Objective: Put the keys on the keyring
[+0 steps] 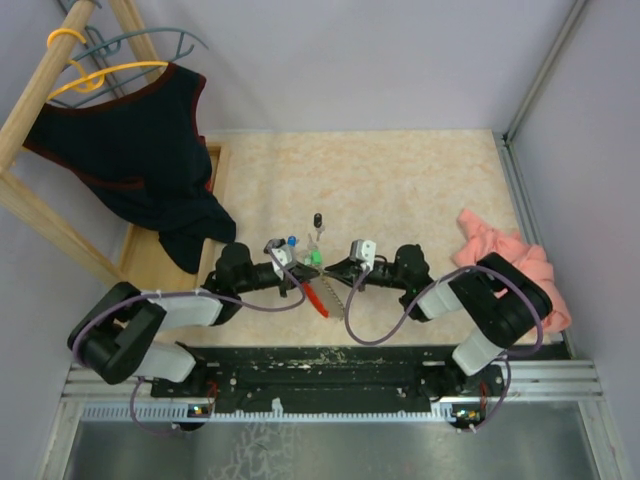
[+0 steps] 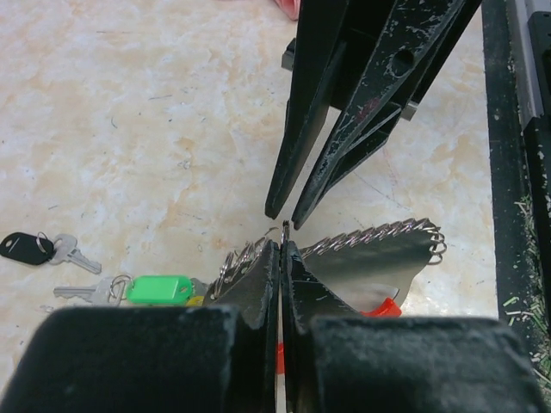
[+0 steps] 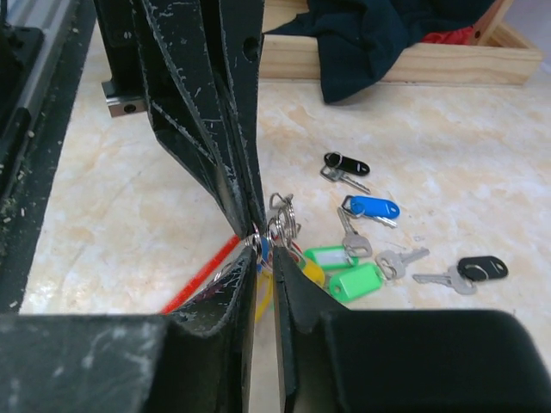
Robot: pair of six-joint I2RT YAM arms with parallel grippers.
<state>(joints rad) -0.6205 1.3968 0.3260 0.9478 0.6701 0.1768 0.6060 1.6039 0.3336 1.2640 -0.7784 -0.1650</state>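
My left gripper (image 2: 283, 245) is shut on the keyring, pinching thin metal at its tips. The keyring's grey toothed strip (image 2: 379, 241) fans out to the right, and its red band (image 3: 202, 274) lies on the table below. My right gripper (image 3: 274, 258) meets it tip to tip, jaws a narrow gap apart around a bunch of small split rings (image 3: 284, 215) with a yellow tag hanging under them. Loose keys lie beyond: a black one (image 3: 347, 163), a blue one (image 3: 374, 207), two green ones (image 3: 353, 281) and another black one (image 3: 482, 268). From above, both grippers (image 1: 318, 275) meet at table centre.
A wooden rack with a dark garment (image 1: 130, 140) and hangers (image 1: 90, 60) stands at the left, with a wooden tray (image 1: 160, 265) under it. A pink cloth (image 1: 510, 260) lies at the right by the wall. The black base rail (image 1: 330, 365) runs along the near edge.
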